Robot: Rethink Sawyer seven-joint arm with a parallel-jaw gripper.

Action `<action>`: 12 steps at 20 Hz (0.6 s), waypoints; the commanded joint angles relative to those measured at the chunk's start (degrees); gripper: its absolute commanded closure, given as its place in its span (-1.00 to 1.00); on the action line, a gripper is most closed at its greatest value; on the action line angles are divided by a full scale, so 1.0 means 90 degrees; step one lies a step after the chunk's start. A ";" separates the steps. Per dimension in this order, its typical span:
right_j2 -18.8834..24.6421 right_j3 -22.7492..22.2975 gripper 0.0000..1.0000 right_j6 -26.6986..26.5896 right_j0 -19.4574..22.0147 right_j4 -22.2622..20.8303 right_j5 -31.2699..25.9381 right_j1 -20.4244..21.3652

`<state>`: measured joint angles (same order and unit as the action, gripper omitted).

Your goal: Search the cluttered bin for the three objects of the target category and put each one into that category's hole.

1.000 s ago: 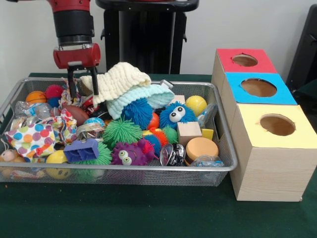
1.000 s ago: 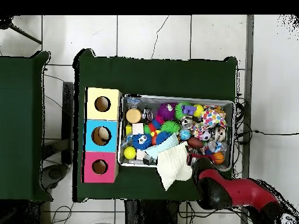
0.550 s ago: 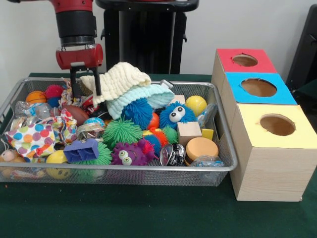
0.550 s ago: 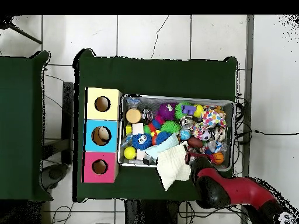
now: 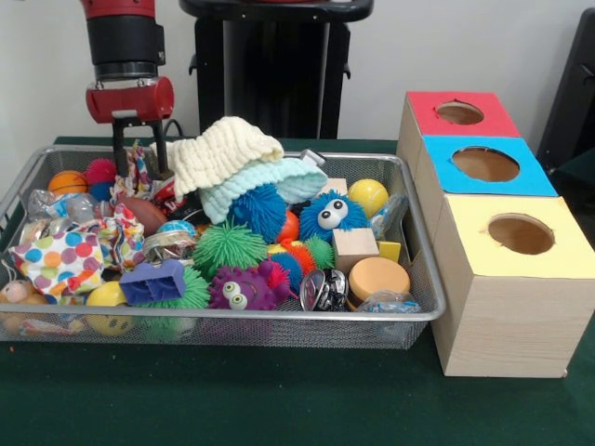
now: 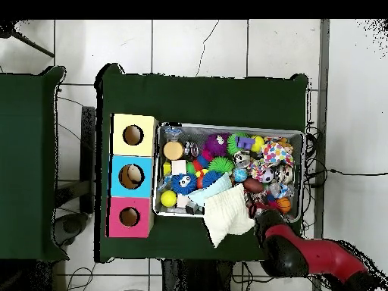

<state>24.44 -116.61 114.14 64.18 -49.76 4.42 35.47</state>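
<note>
My gripper [image 5: 138, 170] hangs open over the back left corner of the wire bin [image 5: 232, 317], fingers spread. A strip of patterned cloth [image 5: 141, 173] shows between them; whether it touches them I cannot tell. Just right of the gripper, a cream knitted cloth [image 5: 218, 149] lies on a light blue knitted cloth [image 5: 270, 181]. A polka-dot cloth [image 5: 60, 260] lies at the front left. Three boxes with holes stand to the right: red [image 5: 460, 113], blue [image 5: 485, 165] and yellow [image 5: 521, 235]. In the overhead view the red arm [image 6: 303, 254] hides the gripper beside the cream cloth [image 6: 227, 216].
The bin is packed with spiky balls, a blue fuzzy toy with eyes [image 5: 330, 216], a purple one [image 5: 240, 288], a wooden cube [image 5: 354, 247], a yellow ball [image 5: 368, 196], an orange ball [image 5: 67, 181] and a brown football [image 5: 144, 214]. Green cloth covers the table [image 5: 297, 400].
The gripper has moved left, away from the cream cloth toward the bin's back left corner. Its fingers stay equally spread. The objects in the bin have not moved.
</note>
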 commanded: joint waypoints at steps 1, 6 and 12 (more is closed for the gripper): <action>0.0043 0.0034 -1.00 -0.0100 0.0062 -0.0276 -0.0739 -0.0038; 0.0031 0.0067 -1.00 -0.0084 0.0013 -0.0260 -0.0720 -0.0062; -0.0205 0.0141 -1.00 0.0021 -0.0192 -0.0329 -0.0521 -0.0132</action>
<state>23.41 -116.88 114.14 64.40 -49.76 4.42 35.47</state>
